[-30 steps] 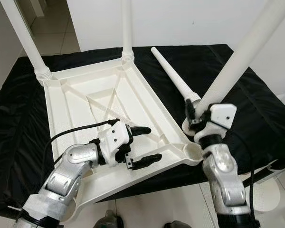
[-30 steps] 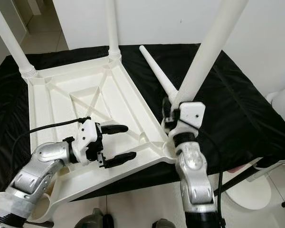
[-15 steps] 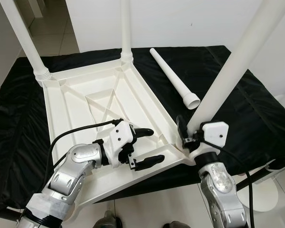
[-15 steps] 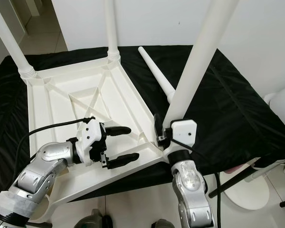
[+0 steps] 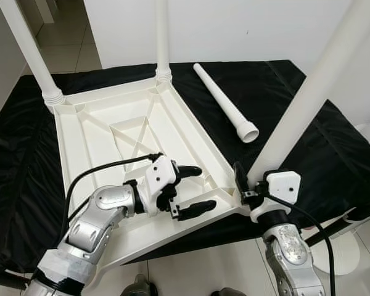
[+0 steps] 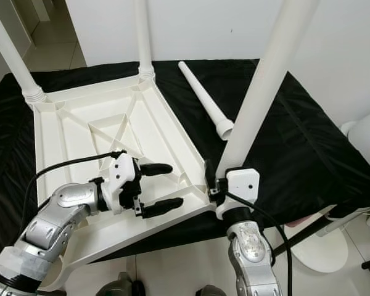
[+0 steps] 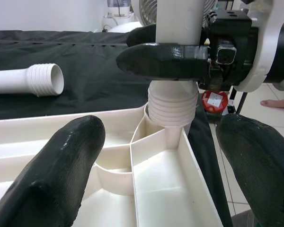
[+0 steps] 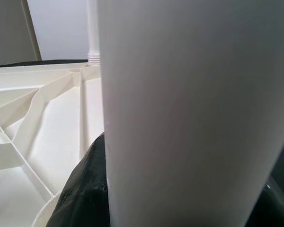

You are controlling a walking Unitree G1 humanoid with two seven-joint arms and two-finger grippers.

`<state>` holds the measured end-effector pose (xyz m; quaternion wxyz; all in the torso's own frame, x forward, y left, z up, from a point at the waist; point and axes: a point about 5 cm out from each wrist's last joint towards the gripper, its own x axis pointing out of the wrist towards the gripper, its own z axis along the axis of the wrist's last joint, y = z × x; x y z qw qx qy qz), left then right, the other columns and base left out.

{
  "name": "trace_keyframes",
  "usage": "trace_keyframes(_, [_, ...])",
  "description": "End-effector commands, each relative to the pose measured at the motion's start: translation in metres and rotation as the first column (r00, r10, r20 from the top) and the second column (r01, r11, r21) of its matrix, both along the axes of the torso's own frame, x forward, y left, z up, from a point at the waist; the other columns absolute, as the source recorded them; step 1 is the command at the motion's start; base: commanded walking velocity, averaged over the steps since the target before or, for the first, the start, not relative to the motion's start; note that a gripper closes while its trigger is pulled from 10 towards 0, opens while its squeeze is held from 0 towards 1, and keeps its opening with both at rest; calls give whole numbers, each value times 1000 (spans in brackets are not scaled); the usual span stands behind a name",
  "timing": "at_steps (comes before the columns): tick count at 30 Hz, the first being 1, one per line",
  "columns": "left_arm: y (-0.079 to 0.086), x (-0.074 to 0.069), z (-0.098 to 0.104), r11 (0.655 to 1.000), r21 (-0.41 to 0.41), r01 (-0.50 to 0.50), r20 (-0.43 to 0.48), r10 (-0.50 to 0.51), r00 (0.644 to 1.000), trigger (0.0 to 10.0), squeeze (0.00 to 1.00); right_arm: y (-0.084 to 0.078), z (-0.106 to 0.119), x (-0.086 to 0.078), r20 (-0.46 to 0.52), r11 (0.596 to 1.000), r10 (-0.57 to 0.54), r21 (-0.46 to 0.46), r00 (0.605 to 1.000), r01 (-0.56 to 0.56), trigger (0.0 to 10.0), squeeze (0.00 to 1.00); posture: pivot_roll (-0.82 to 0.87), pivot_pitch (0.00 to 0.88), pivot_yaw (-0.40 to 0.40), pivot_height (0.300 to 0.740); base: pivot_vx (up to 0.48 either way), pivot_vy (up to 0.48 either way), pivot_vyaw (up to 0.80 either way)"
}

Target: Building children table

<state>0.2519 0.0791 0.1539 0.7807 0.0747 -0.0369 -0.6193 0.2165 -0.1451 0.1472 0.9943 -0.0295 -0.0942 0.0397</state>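
Two legs standing in upturned tabletop [image 5: 117, 132] far corners; right gripper [image 5: 250, 185] pinching third leg [image 5: 308, 105] at near-right corner socket; left gripper [image 5: 188, 191] spread beside that corner; spare leg [image 5: 225, 102] lying right of tabletop.

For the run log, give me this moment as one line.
right gripper: shut on white plastic leg at corner socket | left gripper: open over upturned white plastic tabletop

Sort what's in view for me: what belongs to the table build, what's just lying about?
Job:
upturned tabletop
two fitted legs
third leg in right gripper, at corner socket
spare leg
left gripper, open

Lying about:
black cloth
white fan base
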Motion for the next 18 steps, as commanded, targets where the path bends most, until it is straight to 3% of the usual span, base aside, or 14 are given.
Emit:
trace_keyframes(1, [-1,6,6,998,-10,-59,21,59,998,10000,0,-7,-7,-1,-33,999,-29,-15,999,29,10000,0,-8,22,19,740,0,0,0])
trace_keyframes(18, [-8,9,9,998,-30,-51,27,52,998,10000,0,-11,-19,9,-61,997,5,-76,998,-10,10000,0,-9,1,25,740,0,0,0])
